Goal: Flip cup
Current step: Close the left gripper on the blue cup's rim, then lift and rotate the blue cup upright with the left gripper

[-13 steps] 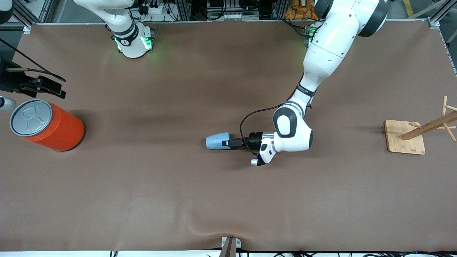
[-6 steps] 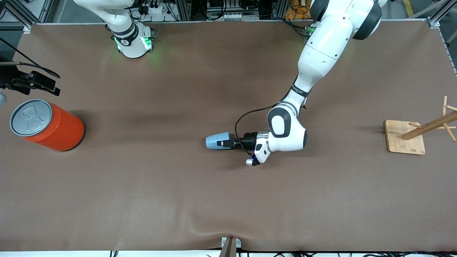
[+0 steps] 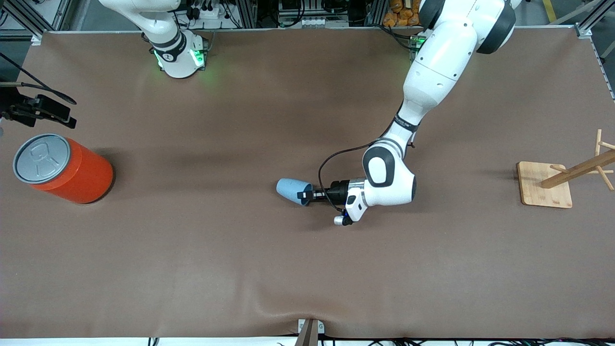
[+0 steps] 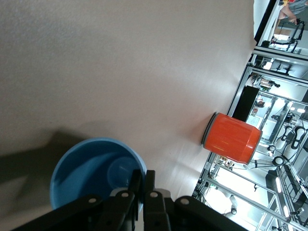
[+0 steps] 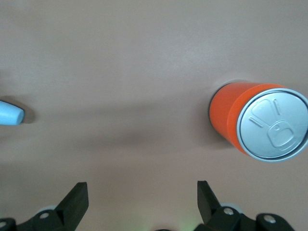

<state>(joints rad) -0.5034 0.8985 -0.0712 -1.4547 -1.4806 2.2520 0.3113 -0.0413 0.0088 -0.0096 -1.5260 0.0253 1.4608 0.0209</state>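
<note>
The light-blue cup is in the middle of the table, tilted, with its mouth toward my left gripper. My left gripper is shut on the cup's rim, one finger inside and one outside. In the left wrist view the cup's open mouth shows in front of the closed fingers. My right gripper is open and empty in the air at the right arm's end of the table, beside the orange can. Its fingers are wide apart in the right wrist view, and the cup shows there at the edge.
A large orange can with a grey pull-tab lid stands at the right arm's end; it also shows in the left wrist view and the right wrist view. A wooden rack stands at the left arm's end.
The left gripper has turned the cup a little. The right gripper has barely moved.
</note>
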